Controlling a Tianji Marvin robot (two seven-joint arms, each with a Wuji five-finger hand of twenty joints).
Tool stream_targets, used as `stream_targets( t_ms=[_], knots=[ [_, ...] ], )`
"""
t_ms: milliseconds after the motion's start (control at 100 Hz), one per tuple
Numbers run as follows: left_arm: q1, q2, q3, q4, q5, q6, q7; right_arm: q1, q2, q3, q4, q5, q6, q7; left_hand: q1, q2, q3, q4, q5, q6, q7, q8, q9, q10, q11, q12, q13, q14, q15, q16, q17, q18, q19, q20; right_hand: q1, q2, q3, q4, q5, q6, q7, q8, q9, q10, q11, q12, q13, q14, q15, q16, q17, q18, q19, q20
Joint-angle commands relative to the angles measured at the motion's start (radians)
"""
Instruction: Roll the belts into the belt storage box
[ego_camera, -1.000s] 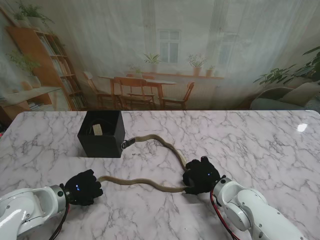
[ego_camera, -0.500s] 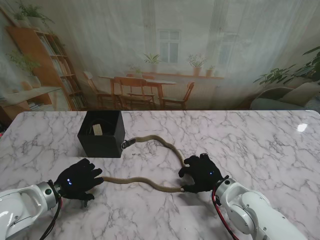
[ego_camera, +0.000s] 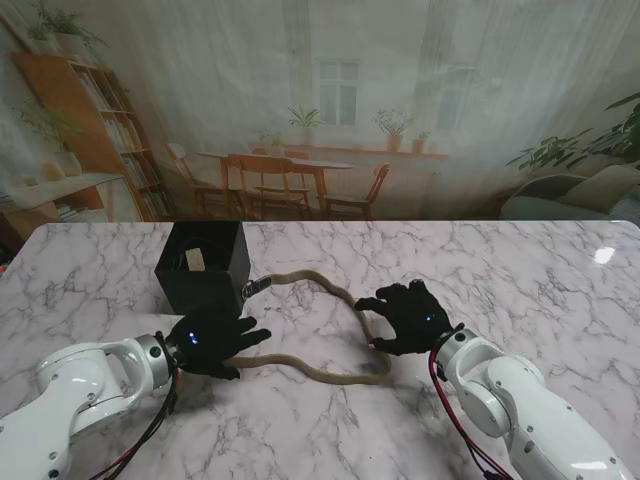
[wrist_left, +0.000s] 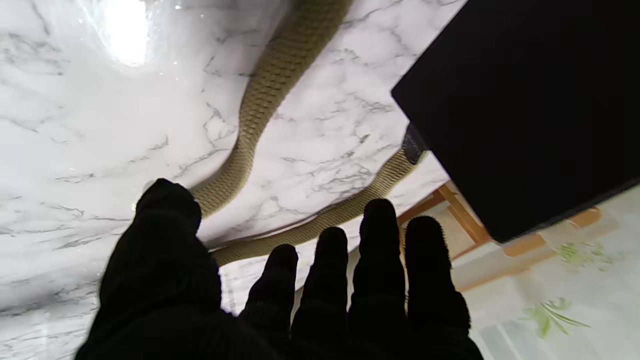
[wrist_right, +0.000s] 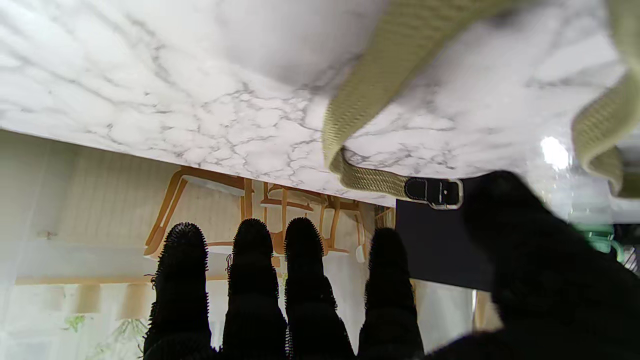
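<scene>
Olive woven belt (ego_camera: 325, 330) lies loose on marble counter (ego_camera: 520, 270), snaking from buckle end (ego_camera: 256, 285) touching black belt storage box (ego_camera: 203, 267), looping right, then back toward left. Left hand (ego_camera: 208, 345) just in front of box, fingers spread, over belt's free end, holding nothing. Right hand (ego_camera: 408, 316) fingers spread, beside belt's bend, grasping nothing.

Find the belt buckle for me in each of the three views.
Stand view: belt buckle lies on the marble beside the black storage box's right wall.
Left wrist: dark buckle end at the box's corner.
Right wrist: buckle at the table edge against the box.
Shared landmark: the black box.
</scene>
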Motion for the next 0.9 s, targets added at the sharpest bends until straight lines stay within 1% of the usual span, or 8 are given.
stream_targets(
  t_ms=[0,150,280,400,600,710,800,890],
  knots=[
    [-0.023,-0.006,0.027,0.024,0.001,-0.004,-0.025,0.023,0.014,0.017,0.008,-0.034,-0.02,0.013,-0.025,0.024,-0.016,-0.015,-0.048,0.025,-0.026,-0.025,-0.061,0.042,-0.029,-0.036,-0.015,0.024,-0.029,-0.018,-0.016,0.026,-0.01,0.015,0.061,-0.012,0.1,0.028,-0.081,-0.08,-0.045,-0.05,-0.038,-0.003,0.003,-0.016,0.021,-0.003,-0.006,0.009,0.003,0.007,0.004,0.016],
    [-0.076,-0.006,0.093,0.076,-0.04,0.016,-0.069,0.067,0.028,0.016,0.039,-0.069,-0.084,0.059,-0.029,0.02,-0.013,-0.015,-0.057,0.024,-0.024,-0.04,-0.126,0.082,-0.067,-0.086,-0.033,0.034,-0.044,-0.036,-0.022,0.026,-0.032,0.005,0.182,-0.075,0.315,0.024,-0.139,-0.219,-0.101,-0.156,-0.092,-0.034,-0.007,-0.046,0.016,-0.027,-0.017,-0.003,0.007,-0.002,-0.004,0.004],
    [-0.113,-0.004,0.142,0.123,-0.058,0.037,-0.08,0.129,0.038,-0.026,0.104,-0.079,-0.136,0.056,-0.03,0.01,-0.013,-0.014,-0.072,0.024,-0.025,-0.05,-0.173,0.108,-0.084,-0.131,-0.051,0.04,-0.061,-0.063,-0.027,0.021,-0.072,-0.019,0.229,-0.105,0.406,0.018,-0.136,-0.271,-0.103,-0.146,-0.128,-0.044,-0.009,-0.049,0.01,-0.038,-0.018,-0.011,0.013,0.001,-0.007,-0.009],
    [-0.143,-0.002,0.177,0.159,-0.071,0.061,-0.097,0.187,0.043,-0.089,0.169,-0.075,-0.162,0.031,-0.02,-0.006,-0.009,-0.013,-0.078,0.028,-0.027,-0.054,-0.196,0.12,-0.088,-0.147,-0.055,0.044,-0.06,-0.071,-0.027,0.022,-0.078,-0.025,0.205,-0.115,0.396,0.009,-0.135,-0.279,-0.096,-0.138,-0.15,-0.044,-0.013,-0.052,-0.004,-0.039,-0.021,-0.014,0.003,0.0,-0.014,-0.016],
    [-0.19,0.001,0.228,0.216,-0.075,0.09,-0.085,0.277,0.047,-0.209,0.249,-0.062,-0.15,0.003,0.049,-0.006,0.008,-0.009,-0.075,0.028,-0.028,-0.067,-0.18,0.066,-0.031,-0.147,-0.038,0.033,-0.046,-0.08,-0.014,0.015,-0.058,-0.028,0.173,-0.101,0.373,-0.006,-0.11,-0.268,0.023,-0.09,-0.162,-0.031,-0.002,-0.052,-0.006,-0.034,-0.008,-0.021,0.01,-0.009,0.001,-0.031],
    [-0.206,0.003,0.251,0.237,-0.071,0.11,-0.092,0.323,0.048,-0.273,0.29,-0.052,-0.137,-0.018,0.079,0.002,0.008,-0.008,-0.035,0.031,0.033,-0.033,-0.188,0.063,-0.006,-0.128,-0.05,0.024,-0.038,-0.078,-0.022,0.01,-0.052,-0.034,0.139,-0.107,0.362,-0.015,-0.006,-0.268,0.142,-0.039,-0.162,-0.055,-0.009,-0.056,-0.001,-0.032,-0.004,-0.02,0.014,-0.01,0.012,-0.033],
    [-0.214,0.004,0.265,0.25,-0.069,0.124,-0.09,0.355,0.048,-0.317,0.32,-0.042,-0.127,-0.026,0.109,0.006,0.013,-0.007,0.025,0.003,0.103,0.031,-0.197,0.062,-0.002,-0.115,-0.055,0.018,-0.031,-0.073,-0.023,0.004,-0.046,-0.036,0.12,-0.126,0.365,-0.017,0.072,-0.296,0.193,-0.007,-0.17,-0.118,-0.035,-0.068,-0.001,-0.043,-0.008,-0.024,0.015,-0.013,0.016,-0.035],
    [-0.223,0.005,0.278,0.261,-0.062,0.131,-0.081,0.376,0.045,-0.35,0.342,-0.024,-0.103,-0.021,0.136,0.015,0.02,-0.009,0.103,-0.025,0.179,0.101,-0.191,0.061,0.005,-0.104,-0.054,0.012,-0.025,-0.068,-0.021,0.001,-0.038,-0.035,0.123,-0.132,0.366,-0.018,0.112,-0.306,0.222,0.013,-0.163,-0.15,-0.053,-0.076,0.006,-0.051,-0.009,-0.027,0.02,-0.013,0.022,-0.036]
  ],
)
